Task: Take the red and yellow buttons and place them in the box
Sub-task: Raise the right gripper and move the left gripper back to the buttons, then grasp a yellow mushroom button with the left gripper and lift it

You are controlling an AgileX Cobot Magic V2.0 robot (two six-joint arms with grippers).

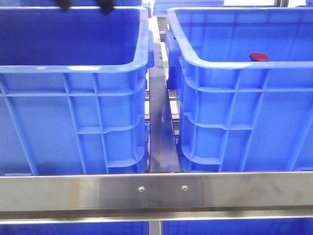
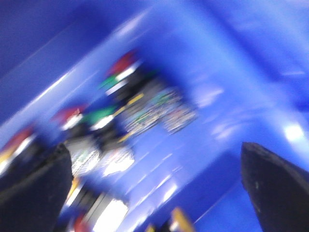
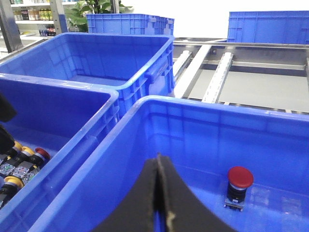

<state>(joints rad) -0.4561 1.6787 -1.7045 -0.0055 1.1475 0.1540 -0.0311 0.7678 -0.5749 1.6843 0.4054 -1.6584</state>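
Front view: right crate holds one red button; left crate holds the wide-open, empty left gripper; right gripper closed, empty.

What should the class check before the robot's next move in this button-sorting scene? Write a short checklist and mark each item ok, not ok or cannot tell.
1. Left end effector open for a pick: ok, fingers wide apart.
2. Left end effector over the supply of buttons in the left crate: ok.
3. Clear sight of one target button: not ok, the left wrist view is blurred.
4. Right end effector empty: ok, fingers shut with nothing between them.
5. Red button already in the right crate: ok, standing upright.
6. Yellow button in the right crate: cannot tell, none in view.
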